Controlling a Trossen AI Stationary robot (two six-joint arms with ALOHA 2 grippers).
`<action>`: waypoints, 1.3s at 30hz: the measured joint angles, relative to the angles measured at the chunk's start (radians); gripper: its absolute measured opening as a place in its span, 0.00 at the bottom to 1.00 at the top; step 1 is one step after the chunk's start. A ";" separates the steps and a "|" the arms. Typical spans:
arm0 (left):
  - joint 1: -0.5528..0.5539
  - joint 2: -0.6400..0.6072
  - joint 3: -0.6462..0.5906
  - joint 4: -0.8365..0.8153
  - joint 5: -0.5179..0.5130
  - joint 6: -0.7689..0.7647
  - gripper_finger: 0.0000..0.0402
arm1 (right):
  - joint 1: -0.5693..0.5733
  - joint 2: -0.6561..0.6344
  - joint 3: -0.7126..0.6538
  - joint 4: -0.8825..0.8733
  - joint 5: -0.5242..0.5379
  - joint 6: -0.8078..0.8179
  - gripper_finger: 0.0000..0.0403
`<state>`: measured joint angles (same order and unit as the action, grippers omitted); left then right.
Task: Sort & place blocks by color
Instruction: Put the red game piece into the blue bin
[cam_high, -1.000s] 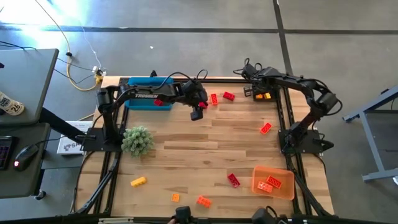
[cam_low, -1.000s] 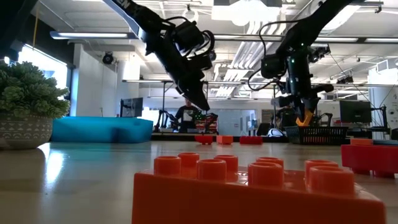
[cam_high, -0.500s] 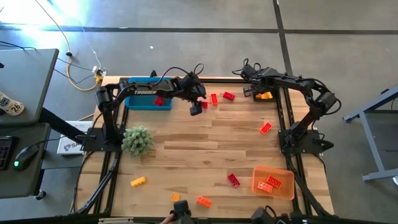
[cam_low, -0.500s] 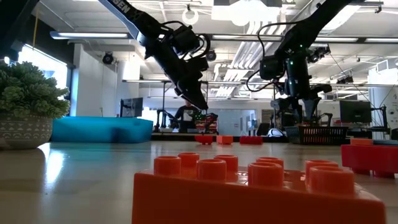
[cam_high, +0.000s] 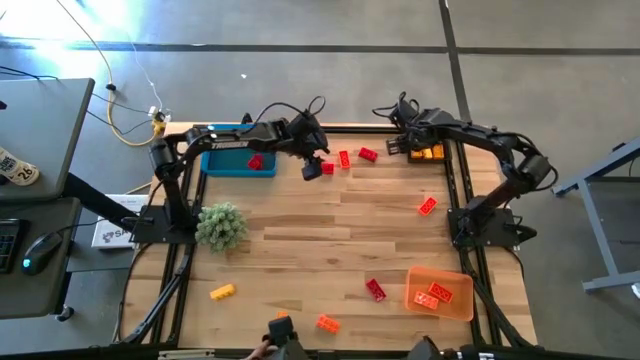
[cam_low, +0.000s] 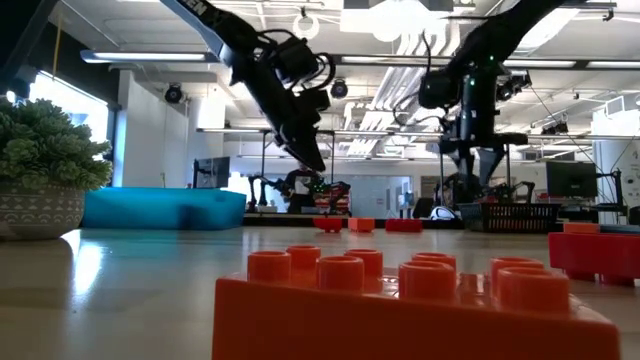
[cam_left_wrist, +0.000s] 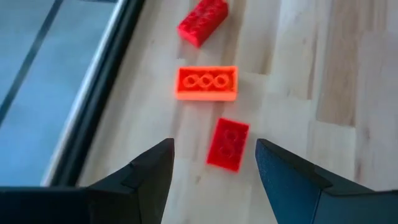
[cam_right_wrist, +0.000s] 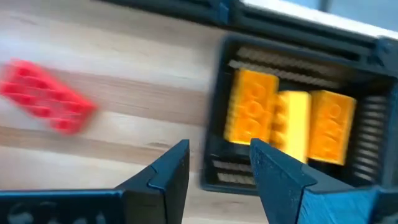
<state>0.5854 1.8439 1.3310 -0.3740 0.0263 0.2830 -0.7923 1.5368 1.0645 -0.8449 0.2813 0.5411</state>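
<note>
My right hand (cam_right_wrist: 217, 163) has just spread apart at the black basket (cam_right_wrist: 368, 143), leaving the yellow blocks (cam_right_wrist: 289, 121) inside. My left hand (cam_left_wrist: 213, 163), spread, hovers above a red block (cam_left_wrist: 227, 144) on the table (cam_high: 330, 240).

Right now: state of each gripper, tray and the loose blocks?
left gripper: open, empty, above a red block.
right gripper: open, empty, beside the black basket.
black basket: holds three yellow blocks.
blue tray: holds one red block.
orange tray: holds orange blocks.
</note>
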 joint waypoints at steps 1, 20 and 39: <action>0.005 -0.008 0.012 -0.034 -0.010 0.010 0.53 | 0.005 -0.013 0.000 0.019 -0.013 0.001 0.39; 0.133 -0.073 0.245 -0.376 -0.126 0.087 0.53 | 0.055 -0.069 0.000 0.674 -0.322 -0.083 0.39; 0.259 -0.211 0.244 -0.408 -0.128 0.022 0.53 | 0.019 0.012 0.321 0.511 -0.364 -0.547 0.48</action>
<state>0.8444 1.6325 1.5753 -0.7821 -0.1013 0.3054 -0.7734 1.5492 1.3858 -0.3341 -0.0824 -0.0062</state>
